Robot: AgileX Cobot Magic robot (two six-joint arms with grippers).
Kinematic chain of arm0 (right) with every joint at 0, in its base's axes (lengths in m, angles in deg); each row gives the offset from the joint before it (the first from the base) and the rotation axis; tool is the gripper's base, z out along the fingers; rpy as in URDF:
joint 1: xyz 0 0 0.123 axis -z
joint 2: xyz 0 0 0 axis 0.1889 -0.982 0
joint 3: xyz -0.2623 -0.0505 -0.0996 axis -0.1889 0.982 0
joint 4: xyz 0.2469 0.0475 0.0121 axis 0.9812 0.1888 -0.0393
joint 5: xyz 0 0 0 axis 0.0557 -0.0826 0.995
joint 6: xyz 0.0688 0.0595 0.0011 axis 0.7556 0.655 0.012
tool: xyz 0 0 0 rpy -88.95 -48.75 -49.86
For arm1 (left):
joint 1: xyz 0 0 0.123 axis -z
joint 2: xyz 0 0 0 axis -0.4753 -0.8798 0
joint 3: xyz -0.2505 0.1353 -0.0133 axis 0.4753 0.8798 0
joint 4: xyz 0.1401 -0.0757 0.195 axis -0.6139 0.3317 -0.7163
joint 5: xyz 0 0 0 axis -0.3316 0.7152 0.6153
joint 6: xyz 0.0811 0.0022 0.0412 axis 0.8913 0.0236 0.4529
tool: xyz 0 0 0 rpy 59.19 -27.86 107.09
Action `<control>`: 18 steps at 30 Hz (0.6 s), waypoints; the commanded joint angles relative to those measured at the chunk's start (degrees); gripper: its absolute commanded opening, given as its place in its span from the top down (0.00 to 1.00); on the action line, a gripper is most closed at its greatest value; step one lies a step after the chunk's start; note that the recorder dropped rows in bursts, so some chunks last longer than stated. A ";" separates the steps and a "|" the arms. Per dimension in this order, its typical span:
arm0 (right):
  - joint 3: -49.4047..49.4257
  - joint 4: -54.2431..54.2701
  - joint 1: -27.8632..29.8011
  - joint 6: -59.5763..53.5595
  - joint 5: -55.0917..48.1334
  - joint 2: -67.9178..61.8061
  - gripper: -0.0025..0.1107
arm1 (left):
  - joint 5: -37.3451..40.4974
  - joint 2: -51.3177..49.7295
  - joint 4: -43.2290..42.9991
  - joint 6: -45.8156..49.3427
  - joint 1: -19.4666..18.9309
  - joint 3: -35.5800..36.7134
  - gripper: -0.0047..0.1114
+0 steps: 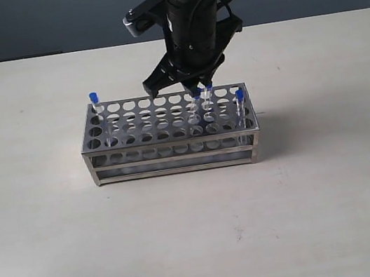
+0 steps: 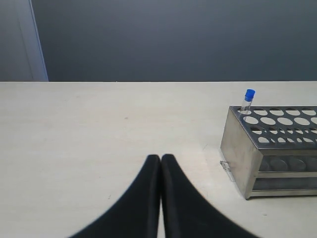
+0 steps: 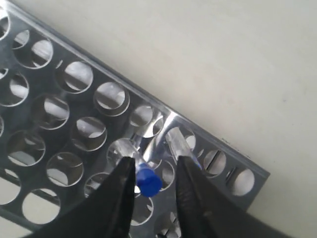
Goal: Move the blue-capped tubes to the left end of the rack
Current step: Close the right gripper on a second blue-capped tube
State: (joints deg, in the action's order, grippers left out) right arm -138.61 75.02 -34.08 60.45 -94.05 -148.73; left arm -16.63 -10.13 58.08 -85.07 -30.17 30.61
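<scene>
right wrist view: right gripper [image 3: 153,166] stood apart astride a blue-capped tube [image 3: 148,182] in the rack [image 3: 59,99], presumably for lifting; left gripper [image 2: 161,161] sat closed.

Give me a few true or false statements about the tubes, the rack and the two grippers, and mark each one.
1. One tube stands at the left end of the rack. True.
2. All four tubes are at the left end. False: three others stand toward the right end.
3. The left gripper is open. False: its fingers are pressed together.
4. The right gripper straddles a blue cap. True.
5. The rack lies on its side. False: it stands upright.
</scene>
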 commanded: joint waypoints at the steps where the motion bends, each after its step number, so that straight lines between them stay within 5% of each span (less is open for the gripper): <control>1: 0.23 1.17 0.33 0.00 0.03 -0.49 0.72 | -0.39 -0.32 -0.12 0.03 0.36 -0.30 0.95; 11: 0.23 1.19 0.33 0.00 -0.58 -0.97 0.73 | -0.39 -0.32 -0.12 0.03 0.36 -0.30 0.95; 16: 0.23 0.67 0.33 -1.30 -0.19 -0.97 0.99 | -0.39 -0.32 -0.12 0.03 0.36 -0.30 0.95; 18: 0.23 0.67 0.33 -1.85 -0.19 -0.97 0.98 | -0.39 -0.32 -0.12 0.03 0.36 -0.30 0.95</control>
State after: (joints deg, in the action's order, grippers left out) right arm -138.61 76.59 -34.08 59.79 -94.33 -149.83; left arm -16.63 -10.13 58.08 -85.07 -30.17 30.61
